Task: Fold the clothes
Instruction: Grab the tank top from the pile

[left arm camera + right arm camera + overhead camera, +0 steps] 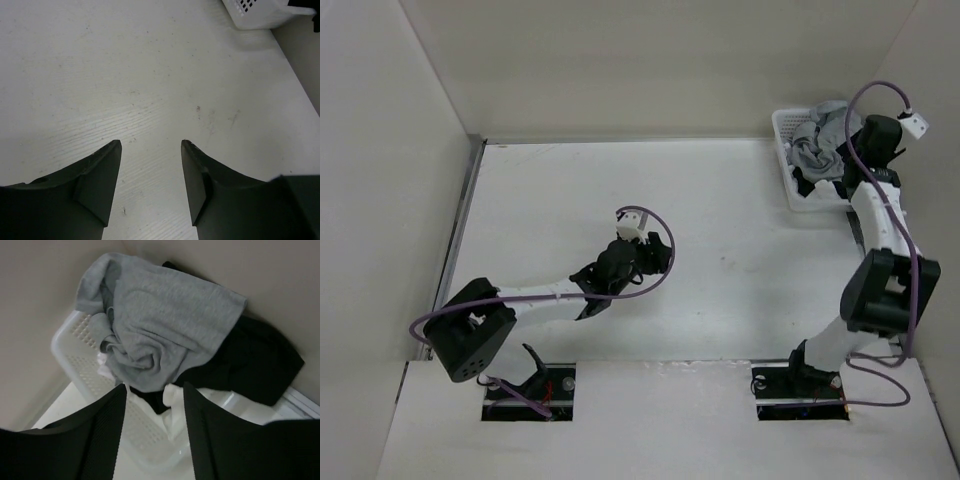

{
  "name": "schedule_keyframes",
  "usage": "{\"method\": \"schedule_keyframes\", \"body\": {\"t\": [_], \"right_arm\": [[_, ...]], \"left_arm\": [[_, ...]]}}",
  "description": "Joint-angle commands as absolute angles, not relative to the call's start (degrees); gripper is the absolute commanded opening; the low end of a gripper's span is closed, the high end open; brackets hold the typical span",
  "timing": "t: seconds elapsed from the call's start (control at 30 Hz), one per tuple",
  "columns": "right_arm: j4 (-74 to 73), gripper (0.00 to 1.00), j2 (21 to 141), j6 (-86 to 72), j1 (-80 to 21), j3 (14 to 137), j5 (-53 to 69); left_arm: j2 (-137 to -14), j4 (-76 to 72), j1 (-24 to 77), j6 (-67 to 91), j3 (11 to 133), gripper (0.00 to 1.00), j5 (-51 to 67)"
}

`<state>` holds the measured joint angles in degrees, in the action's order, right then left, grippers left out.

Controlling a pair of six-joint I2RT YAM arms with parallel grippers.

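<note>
— Looking at the right pincer [154, 387] first: how does it stand?

— Jaws well apart, nothing clamped between them. It hangs over the white basket [80, 350], fingertips aimed into it.

— And the grey tank top [160, 325]?

— Straight ahead of that pincer, just beyond the fingertips, bunched in a crumpled heap in the basket. Its lowest fold comes down to the gap between the tips (whether cloth and finger actually touch, I cannot tell). Part of it drapes up against the wall behind the basket.

— Anything with it?

— A black garment [250, 365], lying under the grey one and spreading out to the pincer's right.

— The left pincer [151, 142]?

— Also open, a broad gap, holding nothing. Under and ahead of it is only the bare white table [125, 75], scuffed and speckled. The basket's corner shows far ahead and off to its right, well apart from it.

— So the top is out of its reach?

— From the overhead view, yes: the left pincer sits near the table's middle, the top off in the far corner beside the right one.
</note>
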<state>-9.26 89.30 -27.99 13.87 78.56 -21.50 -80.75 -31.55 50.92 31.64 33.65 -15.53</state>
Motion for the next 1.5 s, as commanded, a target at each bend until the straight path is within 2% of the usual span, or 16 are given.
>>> {"method": "schedule_keyframes", "body": {"t": [0.0, 0.13, 0.4, 0.57, 0.63, 0.73, 1.0, 1.13, 1.2, 1.3, 1.47], "right_arm": [[-4.8, 0.56, 98.6, -25.4, 15.5, 86.9, -11.3], [-6.9, 0.55, 109.2, -24.0, 15.8, 96.3, -4.1], [-6.7, 0.47, 117.9, -26.0, 17.0, 102.6, -6.8], [-6.1, 0.58, 119.4, -24.8, 16.7, 103.4, -7.9], [-6.8, 0.57, 120.3, -24.5, 16.7, 104.4, -7.7], [-7.1, 0.52, 121.5, -25.0, 16.7, 105.5, -7.6], [-11.0, 0.54, 125.0, -25.0, 16.7, 110.0, -8.2], [-10.9, 0.44, 125.6, -25.1, 16.7, 110.1, -8.3], [-10.8, 0.28, 125.7, -25.1, 16.7, 110.1, -8.3], [-9.8, 0.11, 125.1, -25.2, 16.6, 109.5, -8.3], [-7.7, 0.0, 122.0, -25.7, 16.4, 107.9, -8.4]], "left_arm": [[-81.1, -36.5, 49.2, 34.4, 32.5, 0.5, -13.0], [-81.9, -37.4, 48.0, 35.6, 32.3, 0.51, -10.6], [-83.0, -38.1, 47.9, 35.7, 32.4, 0.51, -9.8], [-83.4, -38.3, 47.7, 35.9, 32.7, 0.51, -9.1], [-83.8, -38.6, 47.7, 36.0, 32.7, 0.51, -8.4], [-84.0, -39.1, 47.7, 36.5, 32.7, 0.51, -7.8], [-84.2, -39.4, 47.6, 36.5, 32.7, 0.51, -7.6], [-84.3, -39.4, 47.6, 36.6, 32.7, 0.51, -7.5], [-84.4, -39.4, 47.5, 36.6, 32.7, 0.51, -7.5], [-84.5, -39.4, 47.4, 36.7, 32.7, 0.51, -7.5], [-84.6, -39.4, 47.2, 36.7, 32.7, 0.51, -7.5]]}}
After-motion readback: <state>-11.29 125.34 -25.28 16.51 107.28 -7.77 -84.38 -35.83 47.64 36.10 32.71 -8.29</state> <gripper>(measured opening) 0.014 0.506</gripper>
